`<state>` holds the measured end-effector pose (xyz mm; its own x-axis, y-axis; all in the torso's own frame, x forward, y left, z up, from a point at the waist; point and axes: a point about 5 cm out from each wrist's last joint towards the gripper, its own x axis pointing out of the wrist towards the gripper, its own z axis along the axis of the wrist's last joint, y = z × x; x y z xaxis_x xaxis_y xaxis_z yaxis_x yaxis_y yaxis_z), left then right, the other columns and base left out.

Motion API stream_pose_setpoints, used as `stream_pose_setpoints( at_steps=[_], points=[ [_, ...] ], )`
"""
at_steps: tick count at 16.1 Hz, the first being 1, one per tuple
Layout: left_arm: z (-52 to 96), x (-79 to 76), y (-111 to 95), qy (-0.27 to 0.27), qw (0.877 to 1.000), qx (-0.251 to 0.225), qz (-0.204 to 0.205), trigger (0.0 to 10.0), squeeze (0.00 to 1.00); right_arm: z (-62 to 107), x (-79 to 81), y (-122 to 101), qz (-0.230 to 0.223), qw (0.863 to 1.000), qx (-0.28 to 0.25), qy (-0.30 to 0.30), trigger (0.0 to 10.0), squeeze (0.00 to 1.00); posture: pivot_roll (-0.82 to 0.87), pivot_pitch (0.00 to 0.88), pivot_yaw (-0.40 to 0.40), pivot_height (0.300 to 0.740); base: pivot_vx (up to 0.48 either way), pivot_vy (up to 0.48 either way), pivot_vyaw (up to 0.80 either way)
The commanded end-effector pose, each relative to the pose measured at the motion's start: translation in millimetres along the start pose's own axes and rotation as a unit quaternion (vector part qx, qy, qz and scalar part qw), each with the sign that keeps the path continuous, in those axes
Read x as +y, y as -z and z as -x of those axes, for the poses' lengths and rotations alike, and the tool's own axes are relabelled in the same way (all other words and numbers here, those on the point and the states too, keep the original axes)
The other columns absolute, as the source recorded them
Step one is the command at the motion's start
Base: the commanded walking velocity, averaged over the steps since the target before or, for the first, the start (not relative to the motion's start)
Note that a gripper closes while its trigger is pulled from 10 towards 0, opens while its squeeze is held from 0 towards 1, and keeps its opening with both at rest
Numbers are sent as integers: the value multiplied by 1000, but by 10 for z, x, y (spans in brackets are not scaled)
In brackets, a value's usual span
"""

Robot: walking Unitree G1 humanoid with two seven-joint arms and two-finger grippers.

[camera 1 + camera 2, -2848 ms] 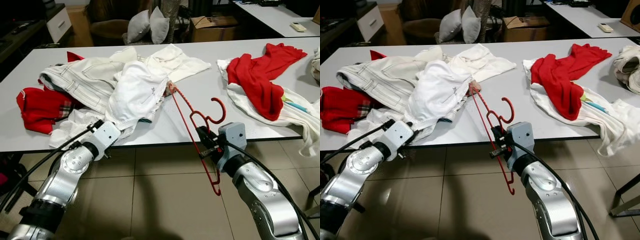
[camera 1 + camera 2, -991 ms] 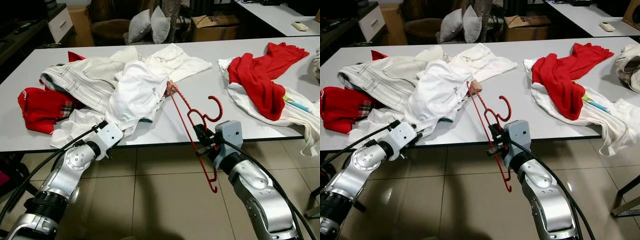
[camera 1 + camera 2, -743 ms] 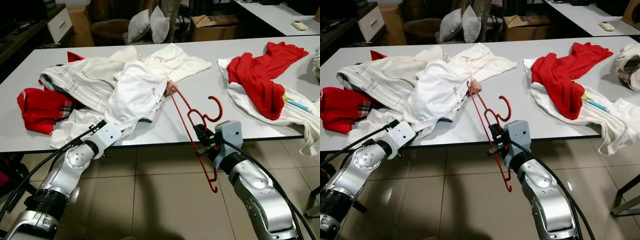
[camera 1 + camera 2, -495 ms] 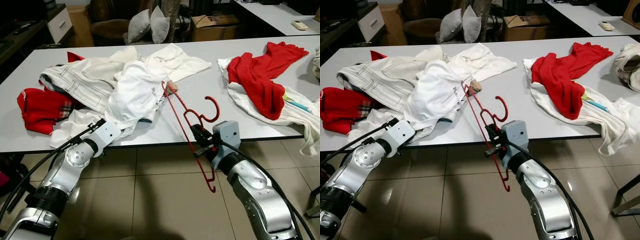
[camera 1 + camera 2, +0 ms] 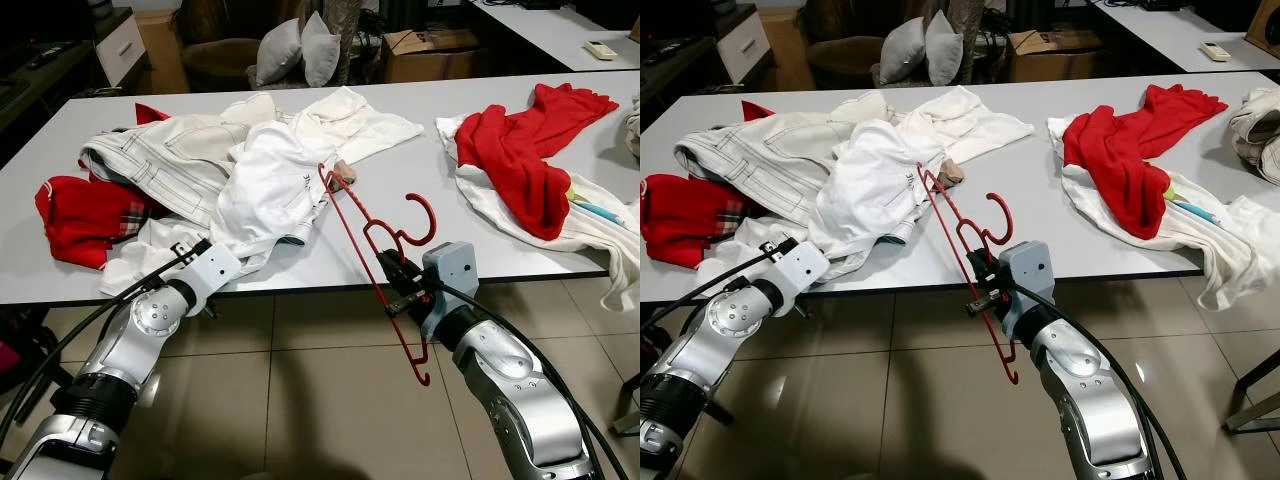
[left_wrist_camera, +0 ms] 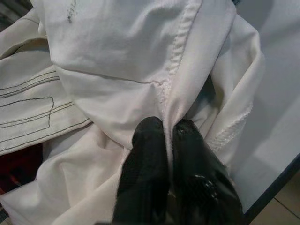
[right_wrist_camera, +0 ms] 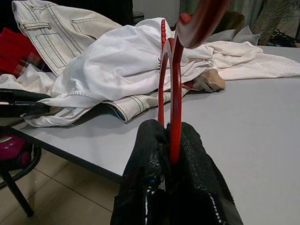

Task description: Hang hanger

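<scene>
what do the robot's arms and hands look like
Both arms are silver metal with rounded joint housings and black cables running along them. The right hand has a grey boxy wrist block; the left hand has a white one. Each has two long black fingers with a shiny, slightly textured surface.

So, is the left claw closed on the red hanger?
No, the left claw pinches a fold of the white garment, while the red hanger sits in the right claw.

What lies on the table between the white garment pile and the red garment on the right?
Between the white garment pile and the red garment, the left eye view shows bare table, crossed near its front edge by the red hanger held in the right gripper.
</scene>
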<state>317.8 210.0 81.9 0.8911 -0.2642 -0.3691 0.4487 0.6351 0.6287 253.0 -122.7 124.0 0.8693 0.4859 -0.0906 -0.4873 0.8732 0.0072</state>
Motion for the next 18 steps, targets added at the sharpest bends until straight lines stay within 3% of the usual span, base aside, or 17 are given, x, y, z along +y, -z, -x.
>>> stream_pose_setpoints(
  at_steps=[1, 3, 5, 8, 10, 14, 18],
  points=[
    [-12, 61, -31, -9, 1000, -7, 7, 0, 0, 0, 25, -34, 3, 1000, -10, -7, 10000, 0, -76, 0, 97, 740, 0, 0, 0],
    [5, 121, -135, -17, 998, -35, 41, 0, 0, 15, 35, -32, 5, 1000, -10, -12, 10000, 0, -78, 0, 105, 740, 0, 0, 0],
    [63, 286, -449, -15, 989, -105, 104, 0, 0, 118, 71, -84, 21, 998, -15, -65, 10000, 0, -75, 0, 115, 740, 0, 0, 0],
    [164, 576, -798, -28, 978, -165, 121, 0, 0, 311, 139, -136, 37, 987, -3, -154, 10000, 0, -66, 0, 102, 740, 0, 0, 0],
    [250, 669, -978, -19, 974, -189, 120, 0, 0, 422, 172, -150, 44, 979, 9, -200, 10000, 0, -62, 0, 99, 740, 0, 0, 0],
    [354, 610, -1107, 11, 975, -197, 102, 0, 0, 399, 181, -148, 40, 976, 16, -211, 10000, 0, -59, 0, 98, 740, 0, 0, 0],
    [519, 420, -1158, 68, 978, -188, 60, 0, 0, 207, 73, -97, 21, 985, 31, -169, 10000, 0, -44, 0, 70, 740, 0, 0, 0]
  ],
)
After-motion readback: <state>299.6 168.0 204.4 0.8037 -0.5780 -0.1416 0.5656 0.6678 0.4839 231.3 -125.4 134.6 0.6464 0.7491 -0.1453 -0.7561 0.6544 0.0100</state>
